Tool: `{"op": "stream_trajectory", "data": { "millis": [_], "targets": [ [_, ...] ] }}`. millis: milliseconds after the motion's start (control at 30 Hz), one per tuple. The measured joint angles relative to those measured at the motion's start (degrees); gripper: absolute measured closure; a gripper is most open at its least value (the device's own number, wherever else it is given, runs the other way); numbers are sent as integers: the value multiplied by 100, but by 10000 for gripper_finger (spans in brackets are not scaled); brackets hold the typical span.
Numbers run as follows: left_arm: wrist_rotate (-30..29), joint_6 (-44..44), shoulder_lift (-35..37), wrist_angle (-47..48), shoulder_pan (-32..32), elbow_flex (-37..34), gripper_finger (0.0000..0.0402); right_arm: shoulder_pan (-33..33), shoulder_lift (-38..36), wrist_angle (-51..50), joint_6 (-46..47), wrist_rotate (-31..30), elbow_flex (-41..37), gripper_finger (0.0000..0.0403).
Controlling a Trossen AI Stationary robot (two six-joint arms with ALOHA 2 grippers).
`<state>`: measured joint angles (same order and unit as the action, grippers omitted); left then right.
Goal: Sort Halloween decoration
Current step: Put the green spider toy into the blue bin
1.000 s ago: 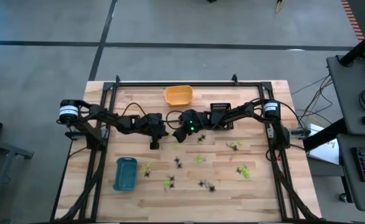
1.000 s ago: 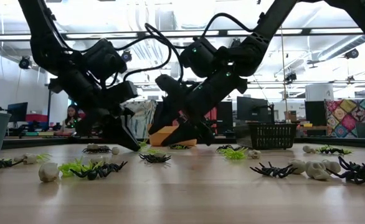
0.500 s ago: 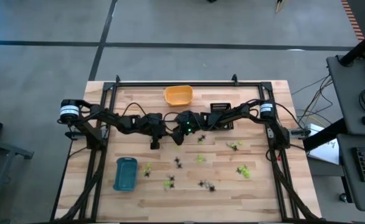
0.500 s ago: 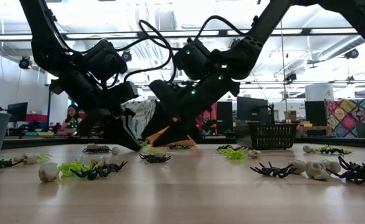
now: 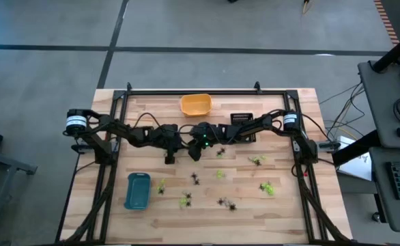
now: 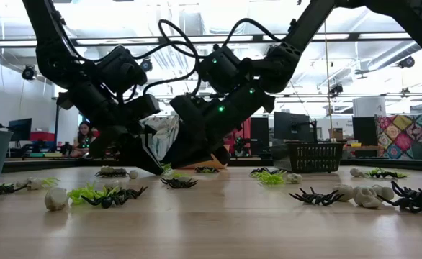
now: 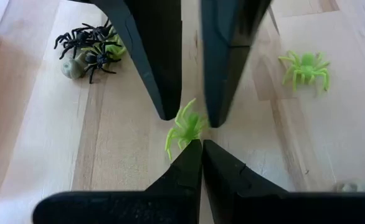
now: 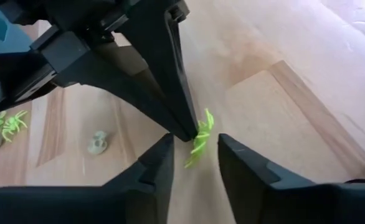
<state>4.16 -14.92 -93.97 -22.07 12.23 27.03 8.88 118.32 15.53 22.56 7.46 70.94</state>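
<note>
No brand, label or writing can be read anywhere on the arms, the trays or the trinkets.

Both grippers meet near the middle of the desk (image 5: 152, 219), tips down on one lime-green spider (image 7: 184, 128). The left gripper (image 7: 202, 144) has its fingers clenched almost together, tips touching the spider's edge. Facing it, the right gripper (image 8: 190, 142) has its fingers released, a gap between them, and the spider (image 8: 200, 138) lies in that gap, just at the left gripper's tips. In the low view both grippers reach down to the desk side by side.

The rest of the Halloween decoration (image 5: 220, 175) lies scattered over the nearer half of the desk: green and black spiders and whitish pieces. A blue tray (image 5: 137, 190) sits at the left, an orange tray (image 5: 195, 104) at the far edge, a black tray (image 5: 244, 118) beside the right arm.
</note>
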Motion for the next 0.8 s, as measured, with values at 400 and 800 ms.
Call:
{"op": "stream_trajectory", "data": {
  "millis": [400, 800],
  "targets": [
    [-6, 8, 7, -24, -2, -4, 401, 0, 0, 0, -238, -6, 0, 393],
    [-23, 442, 297, 187, -9, -22, 401, 2, -83, -26, -327, 141, -7, 394]
  ]
}}
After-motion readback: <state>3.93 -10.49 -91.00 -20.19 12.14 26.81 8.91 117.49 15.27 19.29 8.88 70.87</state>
